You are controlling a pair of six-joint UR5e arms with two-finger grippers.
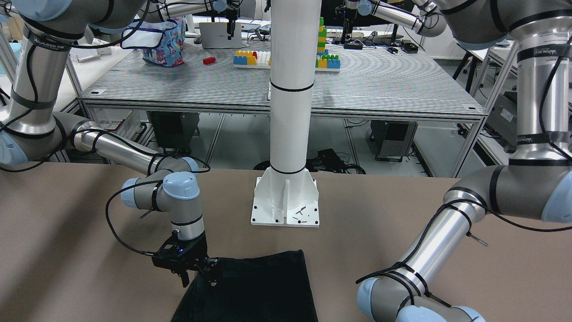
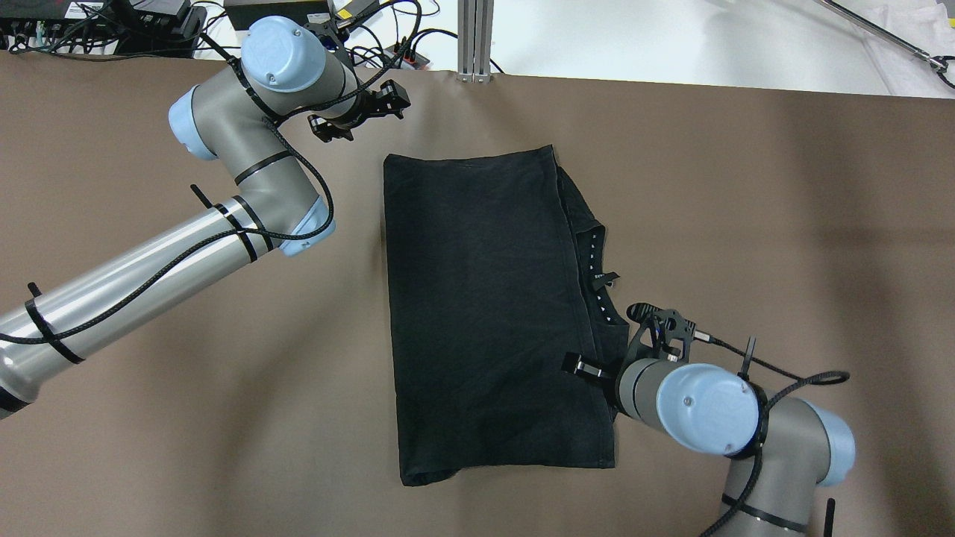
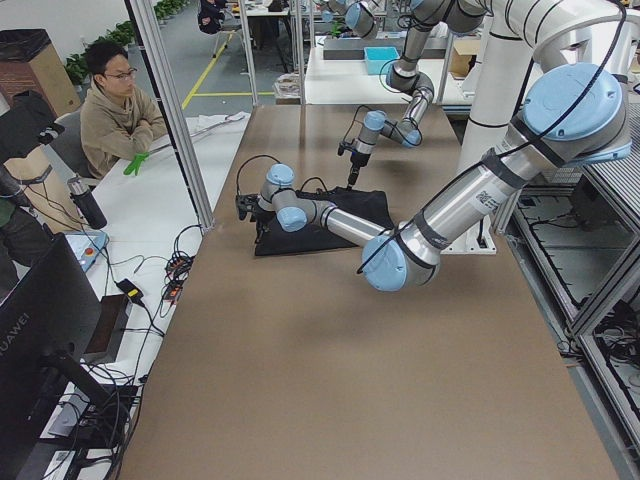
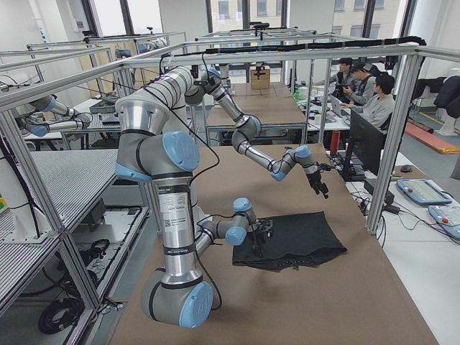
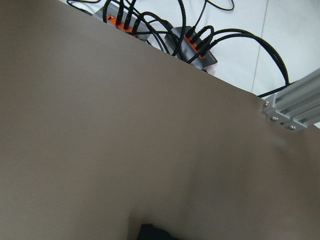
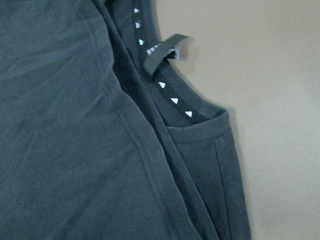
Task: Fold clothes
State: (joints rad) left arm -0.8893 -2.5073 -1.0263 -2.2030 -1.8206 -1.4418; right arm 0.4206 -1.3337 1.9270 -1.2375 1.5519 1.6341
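Black soft fabric garment (image 2: 477, 298) is lying flat on the brown tabletop (image 2: 746, 224). Right pincer (image 1: 199, 281) is hovering spread over its collar edge, seemingly empty; the left pincer (image 2: 358, 115) is gaping. Pinching only one layer is risking dragging the folds apart.

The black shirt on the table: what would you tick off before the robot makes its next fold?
1. Black shirt lies flat, folded into a rectangle: ok.
2. Collar and its label tucked inside the fold: not ok, they stick out on the right arm's side.
3. Right gripper at the shirt's edge, jaws apart: ok.
4. Fabric between the right gripper's fingers: not ok, none yet.
5. Left gripper at the shirt: not ok, it hangs off the cloth, past its far corner.
6. Left gripper open: ok.
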